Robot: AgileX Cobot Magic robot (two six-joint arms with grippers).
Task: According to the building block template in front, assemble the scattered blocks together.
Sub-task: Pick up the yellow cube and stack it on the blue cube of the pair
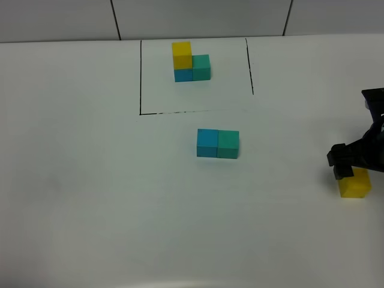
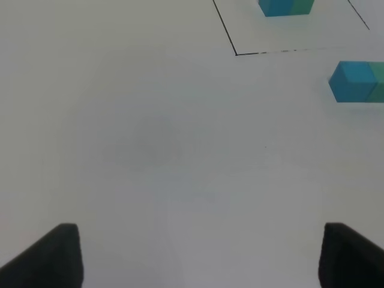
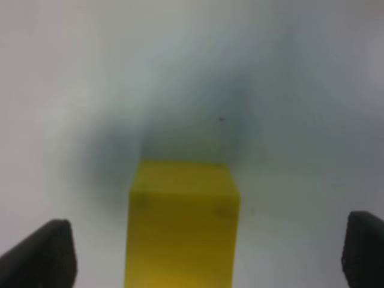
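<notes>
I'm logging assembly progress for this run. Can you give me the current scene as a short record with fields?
template: building block template, a black-lined frame around a yellow cube stacked on a blue one, with a teal-green one alongside
loose pair: sky-blue cube and teal-green cube, touching side by side in front of the frame
third block: yellow cube, alone at the right on the white table
right gripper: open, fingers either side of the yellow cube, not touching it
left gripper: open, empty
remaining: yellow not yet stacked on blue
</notes>
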